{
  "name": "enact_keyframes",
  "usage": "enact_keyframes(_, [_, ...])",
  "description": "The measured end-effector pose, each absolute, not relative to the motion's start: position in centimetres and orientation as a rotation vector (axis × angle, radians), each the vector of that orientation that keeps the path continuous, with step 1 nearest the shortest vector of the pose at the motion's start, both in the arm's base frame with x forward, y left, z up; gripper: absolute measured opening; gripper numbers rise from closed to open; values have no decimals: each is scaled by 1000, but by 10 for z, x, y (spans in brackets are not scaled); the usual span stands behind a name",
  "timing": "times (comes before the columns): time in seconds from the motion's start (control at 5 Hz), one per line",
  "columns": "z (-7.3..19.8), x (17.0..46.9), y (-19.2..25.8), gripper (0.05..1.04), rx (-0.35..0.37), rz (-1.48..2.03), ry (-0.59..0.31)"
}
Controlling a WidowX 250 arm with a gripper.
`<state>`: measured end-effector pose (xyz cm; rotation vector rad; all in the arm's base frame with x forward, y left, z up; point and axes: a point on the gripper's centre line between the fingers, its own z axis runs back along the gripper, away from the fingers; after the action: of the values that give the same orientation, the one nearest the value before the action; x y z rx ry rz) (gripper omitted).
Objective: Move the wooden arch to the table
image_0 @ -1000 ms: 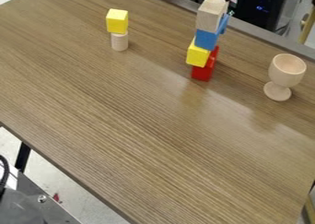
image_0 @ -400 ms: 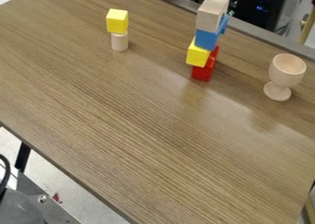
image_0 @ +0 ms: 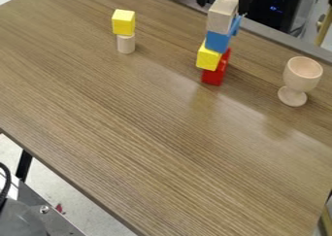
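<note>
- The black gripper (image_0: 224,1) is hanging at the top edge of the camera view, its fingers standing spread apart, with nothing being gripped between them.
- The wooden arch (image_0: 222,12) is sitting at the very top of the coloured stack, so it is not resting on the table; the fingers are showing to either side of its upper end.
- Directly beneath it, a blue block (image_0: 218,42) is supporting the arch, with a blue part poking out toward the right.
- Under that, a yellow block (image_0: 208,58) is sitting above a red block (image_0: 212,76), which is forming the base of the stack.
- Toward the left, a yellow cube (image_0: 123,22) is balancing on a pale wooden cylinder (image_0: 125,43).
- Over on the right, a wooden goblet (image_0: 301,75) is standing upright.
- The wood-grain table (image_0: 149,133) is carrying both stacks and the goblet.
</note>
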<state>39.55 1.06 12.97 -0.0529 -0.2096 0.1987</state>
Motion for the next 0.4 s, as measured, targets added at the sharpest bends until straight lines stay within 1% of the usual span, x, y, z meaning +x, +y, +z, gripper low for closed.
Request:
enact_keyframes(0.2, [122,394,12,693,-50,208,-205])
enact_keyframes(0.4, [122,395,13,585,-59,212,-210])
